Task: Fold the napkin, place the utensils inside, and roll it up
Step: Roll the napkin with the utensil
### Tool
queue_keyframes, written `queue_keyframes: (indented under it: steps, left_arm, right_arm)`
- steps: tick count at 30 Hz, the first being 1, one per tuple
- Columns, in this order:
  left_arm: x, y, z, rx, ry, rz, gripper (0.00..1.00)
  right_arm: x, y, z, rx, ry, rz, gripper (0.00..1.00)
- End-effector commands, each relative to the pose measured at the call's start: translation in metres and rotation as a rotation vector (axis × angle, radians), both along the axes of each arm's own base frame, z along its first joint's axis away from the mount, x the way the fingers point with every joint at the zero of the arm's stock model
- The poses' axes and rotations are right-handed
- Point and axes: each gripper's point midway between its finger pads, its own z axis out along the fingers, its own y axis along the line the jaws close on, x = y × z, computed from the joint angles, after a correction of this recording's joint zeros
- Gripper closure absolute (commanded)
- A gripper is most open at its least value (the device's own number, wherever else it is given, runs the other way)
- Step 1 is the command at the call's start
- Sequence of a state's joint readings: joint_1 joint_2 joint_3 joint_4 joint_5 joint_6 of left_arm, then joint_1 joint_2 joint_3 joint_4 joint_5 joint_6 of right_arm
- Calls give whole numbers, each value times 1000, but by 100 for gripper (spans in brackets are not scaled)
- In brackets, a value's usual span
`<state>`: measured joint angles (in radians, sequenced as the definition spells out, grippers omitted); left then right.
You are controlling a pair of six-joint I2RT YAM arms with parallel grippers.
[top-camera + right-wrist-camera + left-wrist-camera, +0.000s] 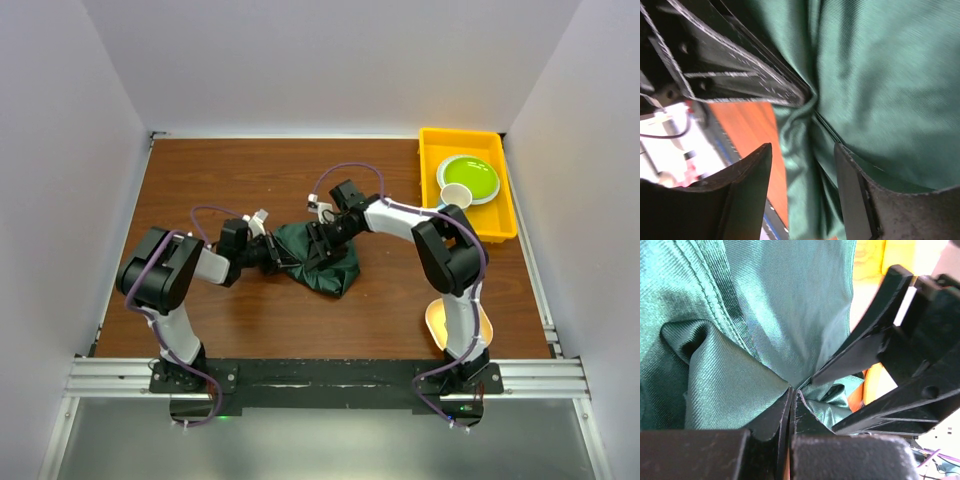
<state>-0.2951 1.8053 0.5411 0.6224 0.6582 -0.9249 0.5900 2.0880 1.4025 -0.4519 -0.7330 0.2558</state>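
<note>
The napkin (325,265), a dark green cloth, lies bunched up mid-table. My left gripper (283,256) reaches it from the left; in its wrist view the jaws (791,395) are shut on a pinch of napkin (780,305). From the upper right my right gripper (318,238) meets the same spot. Its fingertips (802,150) stand apart, a hanging fold of napkin (880,75) loose between them. Each wrist view shows the other gripper's black fingers (865,355) (735,65) close by. The utensils are out of view.
A yellow tray (506,215) at the back right holds a green plate (470,178) and a white cup (456,194). A pale orange bowl (483,325) sits by the right arm's base. Brown tabletop (230,180) with white walls on three sides.
</note>
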Motion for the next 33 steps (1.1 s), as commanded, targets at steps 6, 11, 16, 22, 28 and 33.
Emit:
queue_keyframes:
  steps: [6, 11, 16, 22, 28, 33]
  left_arm:
    - [-37, 21, -56, 180, 180, -20, 100]
    - [-35, 21, -56, 191, 197, -27, 100]
    - [-38, 23, -59, 211, 226, -35, 100]
    - [-36, 24, -61, 226, 238, -39, 100]
    - [-38, 26, -66, 234, 252, -42, 100]
    - [-36, 30, -68, 242, 256, -40, 100]
  right_arm:
    - [-14, -35, 34, -151, -195, 73, 40]
    - [-22, -42, 35, -178, -253, 81, 41]
    - [-37, -36, 20, -185, -247, 139, 42]
    - [-41, -43, -3, -271, -257, 137, 47]
    - [-51, -67, -28, -359, -243, 113, 66]
    - [-62, -72, -37, -351, -219, 104, 75]
